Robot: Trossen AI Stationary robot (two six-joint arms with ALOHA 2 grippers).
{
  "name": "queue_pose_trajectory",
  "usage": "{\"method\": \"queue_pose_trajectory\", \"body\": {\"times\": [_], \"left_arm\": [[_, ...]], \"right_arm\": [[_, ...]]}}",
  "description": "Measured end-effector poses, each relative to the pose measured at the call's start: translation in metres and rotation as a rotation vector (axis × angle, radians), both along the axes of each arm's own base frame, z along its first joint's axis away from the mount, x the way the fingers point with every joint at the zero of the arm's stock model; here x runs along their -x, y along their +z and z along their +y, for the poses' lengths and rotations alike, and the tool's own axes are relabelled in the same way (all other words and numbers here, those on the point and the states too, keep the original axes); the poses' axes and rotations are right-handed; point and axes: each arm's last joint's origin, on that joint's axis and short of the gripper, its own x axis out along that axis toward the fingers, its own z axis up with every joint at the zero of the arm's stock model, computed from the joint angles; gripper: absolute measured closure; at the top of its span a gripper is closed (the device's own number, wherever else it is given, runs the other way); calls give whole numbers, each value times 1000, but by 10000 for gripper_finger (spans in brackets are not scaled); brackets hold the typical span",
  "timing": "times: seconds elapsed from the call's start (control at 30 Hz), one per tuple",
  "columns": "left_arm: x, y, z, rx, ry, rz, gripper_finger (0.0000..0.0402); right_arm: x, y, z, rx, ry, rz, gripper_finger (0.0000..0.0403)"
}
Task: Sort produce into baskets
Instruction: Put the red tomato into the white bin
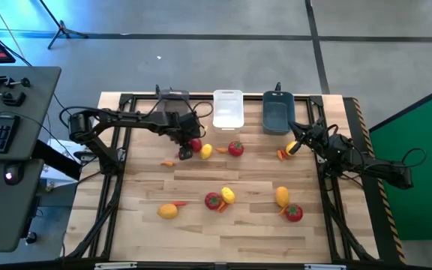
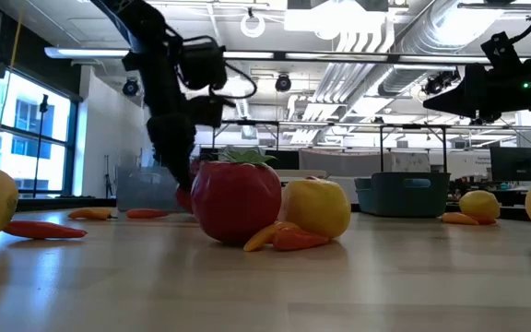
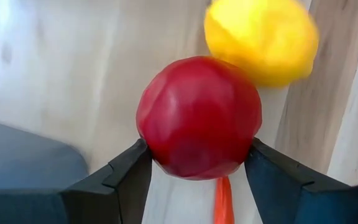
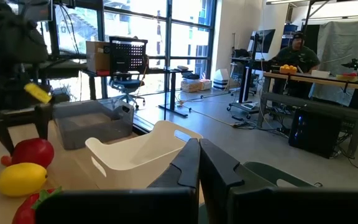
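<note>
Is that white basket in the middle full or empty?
Empty. From above, the white basket shows only its bare white floor, and the right wrist view shows nothing inside it either. The produce all lies on the table, except the tomato in the left gripper.

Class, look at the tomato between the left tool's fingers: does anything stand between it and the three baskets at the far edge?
Nothing visible does. The left tool grips a tomato just before the grey basket; a lemon lies beside it, not in the path.

A pale striped wooden table (image 1: 201, 225) holds red tomatoes (image 1: 235, 148) with green tops, yellow lemons (image 1: 167, 211) and orange-red carrot pieces (image 1: 168, 163). Three baskets: smoky grey (image 1: 172, 99), white (image 1: 228, 109), dark teal-grey (image 1: 277, 112). Black fingers (image 3: 126, 180) frame a glossy red tomato (image 3: 197, 117).
</note>
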Motion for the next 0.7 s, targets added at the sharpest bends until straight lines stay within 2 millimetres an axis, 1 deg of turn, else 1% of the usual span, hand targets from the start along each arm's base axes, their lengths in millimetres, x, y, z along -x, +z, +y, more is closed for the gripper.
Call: {"method": "queue_pose_trajectory", "body": {"times": [0.13, 0.27, 0.4, 0.57, 0.7], "left_arm": [[-8, 22, 8, -25, -2, -34, 190], [-17, 47, 20, -76, 36, -93, 190], [-23, 69, 39, -112, 109, -205, 190], [-28, 91, 62, -146, 172, -342, 190], [-37, 102, 83, -178, 186, -394, 190]], "right_arm": [[0, 0, 0, 0, 1, 0, 402], [0, 0, 0, 0, 0, 0, 402], [0, 0, 0, 0, 0, 0, 402], [0, 0, 0, 0, 1, 0, 402], [0, 0, 0, 0, 0, 0, 402]]}}
